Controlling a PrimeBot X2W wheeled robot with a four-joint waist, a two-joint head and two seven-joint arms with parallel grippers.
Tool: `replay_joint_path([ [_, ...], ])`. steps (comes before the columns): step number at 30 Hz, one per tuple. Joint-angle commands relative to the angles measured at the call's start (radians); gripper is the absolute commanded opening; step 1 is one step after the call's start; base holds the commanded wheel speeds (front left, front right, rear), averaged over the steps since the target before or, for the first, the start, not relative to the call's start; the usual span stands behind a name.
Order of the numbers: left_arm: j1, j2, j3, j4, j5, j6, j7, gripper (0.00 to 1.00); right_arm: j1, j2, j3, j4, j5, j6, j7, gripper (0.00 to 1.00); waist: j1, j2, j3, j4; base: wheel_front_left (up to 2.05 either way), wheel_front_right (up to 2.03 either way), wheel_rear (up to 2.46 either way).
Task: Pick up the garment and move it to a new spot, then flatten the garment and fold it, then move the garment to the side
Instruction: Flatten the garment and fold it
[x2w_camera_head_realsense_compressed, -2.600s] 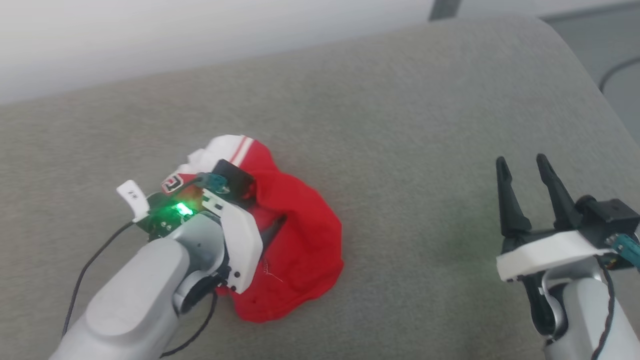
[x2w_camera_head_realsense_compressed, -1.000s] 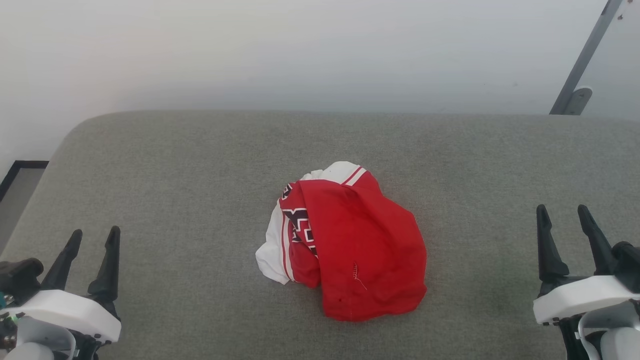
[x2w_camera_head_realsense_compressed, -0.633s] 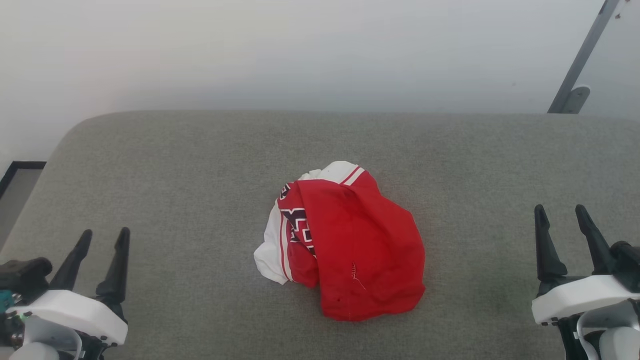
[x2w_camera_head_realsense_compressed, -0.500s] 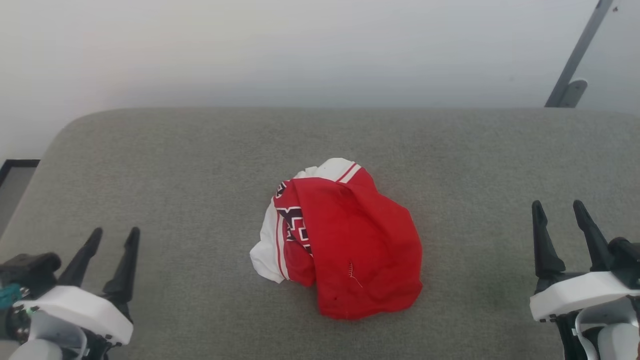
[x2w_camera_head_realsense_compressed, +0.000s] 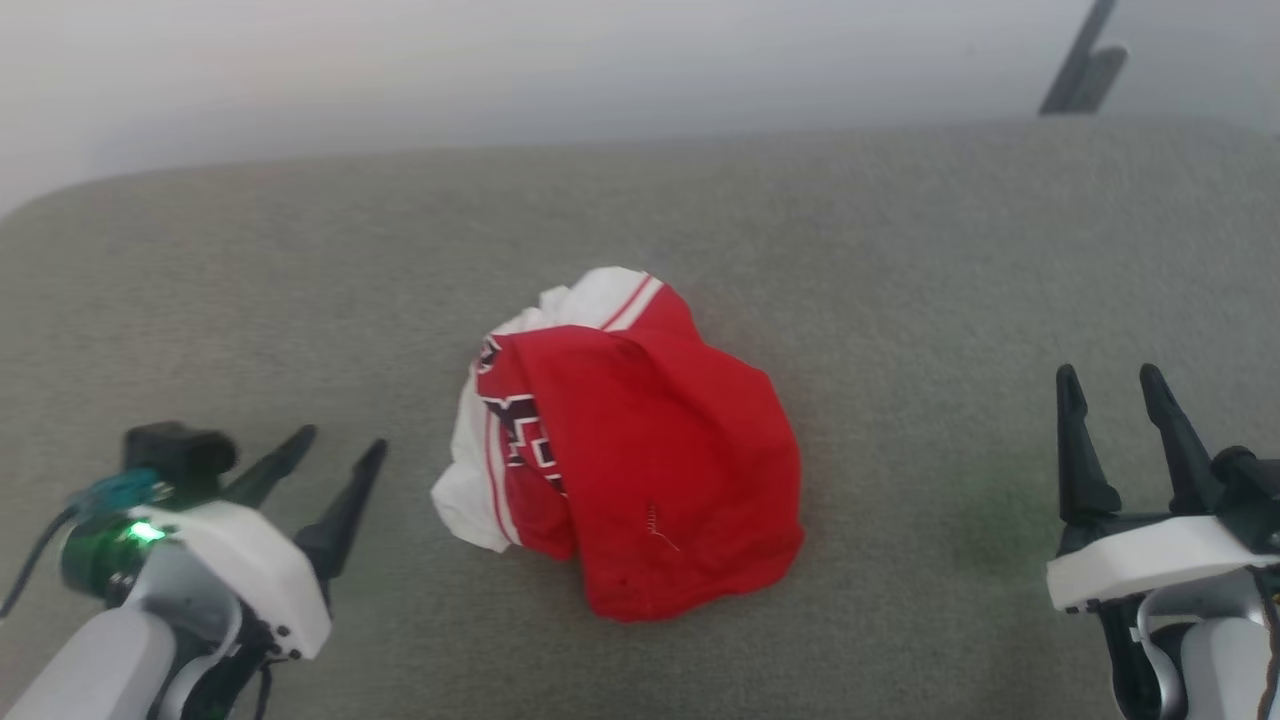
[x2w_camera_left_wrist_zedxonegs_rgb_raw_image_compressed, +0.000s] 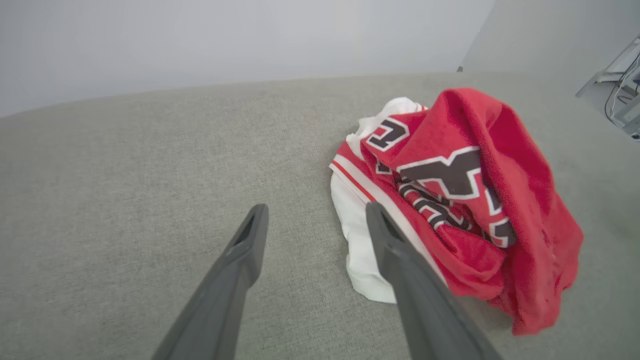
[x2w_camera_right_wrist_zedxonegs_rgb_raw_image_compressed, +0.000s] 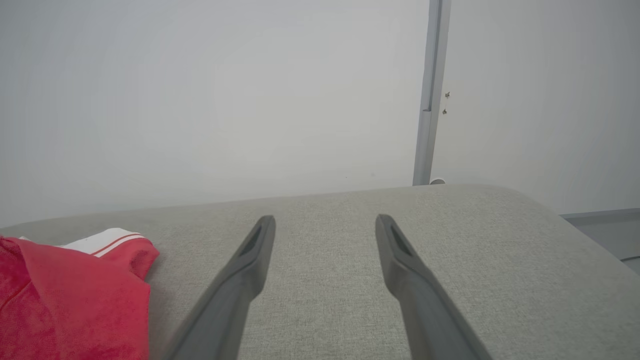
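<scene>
Left gripper (x2w_camera_head_realsense_compressed: 342, 440) was noted at lower left, fingers spread wide, nothing held; its tips were angled toward the garment (x2w_camera_head_realsense_compressed: 650, 450), near it but apart. The garment was found crumpled in a heap at the middle of the grey upholstered surface (x2w_camera_head_realsense_compressed: 900, 250), red side uppermost, white panel and dark lettering shown along its left edge. Right gripper (x2w_camera_head_realsense_compressed: 1108, 372) was seen well apart at lower right, fingers likewise spread, empty

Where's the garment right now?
Head view: the garment lies crumpled at the middle of the grey cushion, untouched, nearer the left gripper than the right gripper.
</scene>
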Motion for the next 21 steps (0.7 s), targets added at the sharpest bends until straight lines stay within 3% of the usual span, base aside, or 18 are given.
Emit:
replay_joint_path([
  [1, -0.027, 0.002, -0.019, -0.007, 0.018, -0.005, 0.031, 1.00, -0.017, 0.007, 0.002, 0.006, -0.005, 0.000, -0.012, 1.00, 0.0000, 0.0000, 0.036, -0.032, 0.00, 0.00, 0.00],
  [21, -0.172, -0.010, -0.180, 0.159, 0.042, 0.031, 0.404, 1.00, -0.085, 0.026, 0.037, 0.068, 0.003, 0.000, -0.055, 1.00, 0.0000, 0.0000, 0.141, -0.111, 0.00, 0.00, 0.00],
])
